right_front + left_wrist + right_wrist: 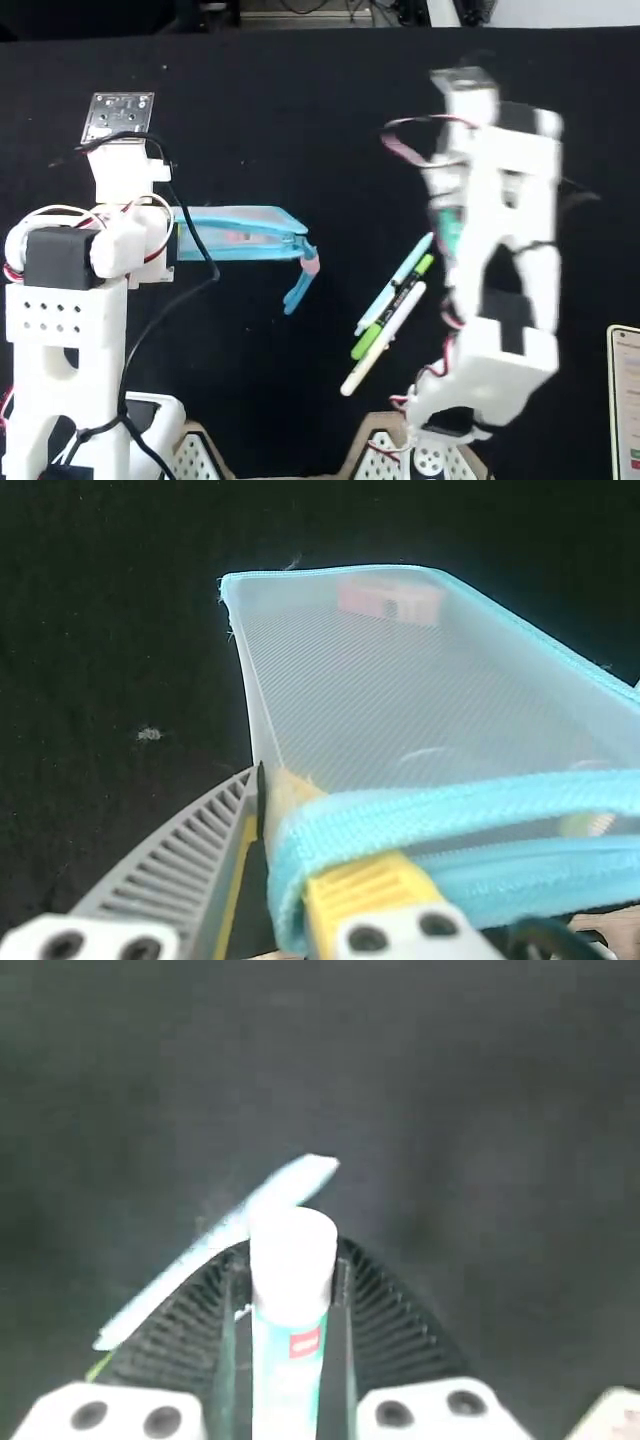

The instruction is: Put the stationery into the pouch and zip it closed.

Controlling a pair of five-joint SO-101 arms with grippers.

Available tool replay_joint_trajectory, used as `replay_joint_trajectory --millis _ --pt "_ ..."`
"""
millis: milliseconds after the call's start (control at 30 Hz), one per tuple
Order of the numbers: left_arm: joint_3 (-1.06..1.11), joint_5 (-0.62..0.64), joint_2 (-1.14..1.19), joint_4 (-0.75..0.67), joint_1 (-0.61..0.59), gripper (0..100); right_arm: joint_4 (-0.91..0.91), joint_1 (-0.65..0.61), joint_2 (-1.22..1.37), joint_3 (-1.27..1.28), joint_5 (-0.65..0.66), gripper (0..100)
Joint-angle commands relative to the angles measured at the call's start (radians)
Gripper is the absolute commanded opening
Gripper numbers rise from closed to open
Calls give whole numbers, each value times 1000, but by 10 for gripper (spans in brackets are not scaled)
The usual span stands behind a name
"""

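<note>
Held above the black table (300, 120), the blue mesh pouch (240, 232) is seen with one small pink item (390, 598) inside, near the far end. Whether the zip is open cannot be told. The near end of the pouch is clenched by the left claw (270, 810). A marker (292, 1250) with a white cap and teal body is grasped by the right claw (292, 1280), clear of the table. Between the arms, a blue pen (397, 283), green pen (392, 308) and white pen (385, 340) are laid side by side on the table, apart from the pouch. A red label (304, 1343) is seen on the marker; its print cannot be read.
</note>
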Motion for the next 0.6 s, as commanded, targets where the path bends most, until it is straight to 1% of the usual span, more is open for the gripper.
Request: replay_joint_trajectory --millis 0,133,200,267,400,567 --pt "-5 -5 -17 -5 7 30 -34 242 -24 22 144 11" --pt "-5 -5 -17 -5 7 30 -164 367 87 101 201 14" --pt "-5 -5 -17 -5 7 30 -224 411 153 120 212 25" --pt "-5 -5 -17 -5 7 30 -247 439 205 119 212 51" --pt "-5 -5 -17 -5 7 30 -199 446 280 68 259 120" --pt "-5 -5 -17 -5 7 30 -112 440 351 -35 281 128"
